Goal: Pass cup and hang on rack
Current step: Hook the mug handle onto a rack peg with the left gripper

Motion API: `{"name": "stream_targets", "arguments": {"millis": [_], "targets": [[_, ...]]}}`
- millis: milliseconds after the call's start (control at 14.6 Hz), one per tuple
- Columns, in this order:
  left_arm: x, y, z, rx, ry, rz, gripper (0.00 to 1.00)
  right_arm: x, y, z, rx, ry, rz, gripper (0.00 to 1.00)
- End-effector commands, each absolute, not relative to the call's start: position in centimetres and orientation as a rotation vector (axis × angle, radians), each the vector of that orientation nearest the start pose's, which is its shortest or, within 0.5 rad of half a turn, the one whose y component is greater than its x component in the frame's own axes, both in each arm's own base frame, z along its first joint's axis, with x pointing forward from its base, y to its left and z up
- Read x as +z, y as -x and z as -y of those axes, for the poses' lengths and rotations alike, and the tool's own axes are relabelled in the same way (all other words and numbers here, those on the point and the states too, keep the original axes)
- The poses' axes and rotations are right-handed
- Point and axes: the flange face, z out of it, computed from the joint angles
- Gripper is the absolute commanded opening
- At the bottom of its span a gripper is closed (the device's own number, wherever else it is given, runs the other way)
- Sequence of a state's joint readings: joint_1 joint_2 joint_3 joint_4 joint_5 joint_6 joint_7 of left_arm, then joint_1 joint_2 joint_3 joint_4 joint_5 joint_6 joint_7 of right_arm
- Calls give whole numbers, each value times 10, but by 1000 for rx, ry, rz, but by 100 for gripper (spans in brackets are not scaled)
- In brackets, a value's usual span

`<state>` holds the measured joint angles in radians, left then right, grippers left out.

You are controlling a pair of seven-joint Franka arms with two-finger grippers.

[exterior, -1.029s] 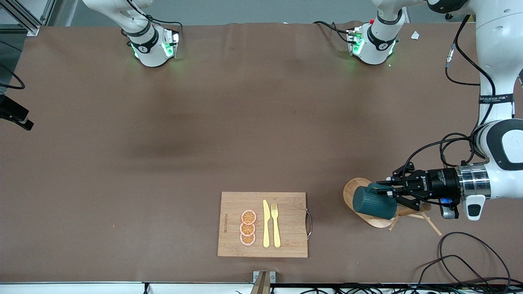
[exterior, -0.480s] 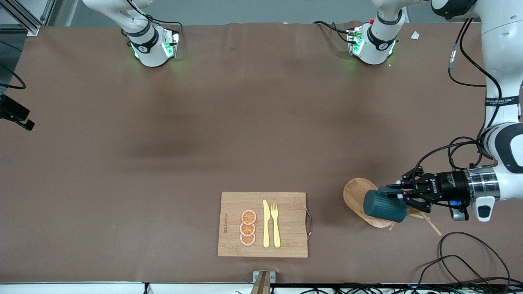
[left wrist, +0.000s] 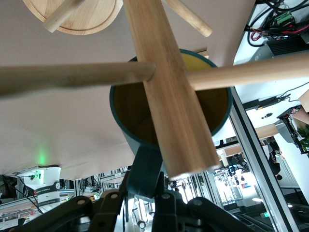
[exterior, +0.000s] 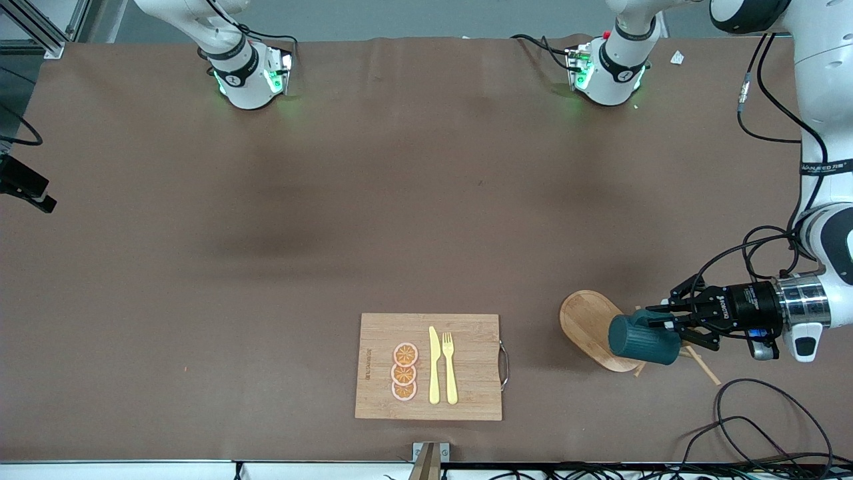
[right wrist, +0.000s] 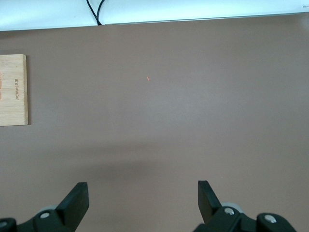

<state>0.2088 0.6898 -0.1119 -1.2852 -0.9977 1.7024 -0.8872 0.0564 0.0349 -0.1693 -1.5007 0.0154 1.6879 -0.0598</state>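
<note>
The dark teal cup (exterior: 641,341) lies on its side in the air, over the rack (exterior: 585,323), beside the top of its post. My left gripper (exterior: 656,325) is shut on the cup's handle. In the left wrist view the cup's yellow inside (left wrist: 130,104) faces the camera. The rack's post (left wrist: 166,82) and two thin pegs (left wrist: 72,77) cross in front of its mouth, and the rack's oval base (left wrist: 77,21) lies farther off. The left gripper (left wrist: 145,195) clamps the teal handle (left wrist: 147,176). My right gripper (right wrist: 140,198) is open and empty over bare table; it is partly cut off at the front view's left edge.
A wooden cutting board (exterior: 380,333) with a yellow knife, a fork and three orange slices lies near the front camera's edge; its corner shows in the right wrist view (right wrist: 13,90). Loose black cables (exterior: 753,427) lie at the left arm's end, nearer the camera.
My left gripper has carried the cup toward the left arm's end of the table, from over the rack's base to beside the post's top. The rack has stayed put.
</note>
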Motion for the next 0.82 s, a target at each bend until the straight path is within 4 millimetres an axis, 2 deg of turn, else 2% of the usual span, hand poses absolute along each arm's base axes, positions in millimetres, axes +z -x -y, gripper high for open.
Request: {"name": "stream_targets", "arguments": {"millis": [0,343,480,549,617,686,755], "targets": [[367,-728,-10,-771,-1722,-1308,1,656,-566,64,-249,3137,-70,100],[358,-728,-17,-779,-1709,-1321,2,657,-565,65,-246,3137,-72,100],[352,-729,-17,-793,-1688,-1325,9,657,-565,65,-246,3137,-75,100],[350,-729,-17,-795,-1685,-1323,17,657,-565,66,-246,3137,-77,100],[346,-729,-19,-792,-1689,-1317,32,657,-565,66,-246,3137,-75,100],[345,-729,-23,-789,-1689,-1322,52,657,-565,66,-246,3137,-77,100],[348,-729,-21,-781,-1704,-1321,76,657,-565,66,-246,3137,-73,100]]}}
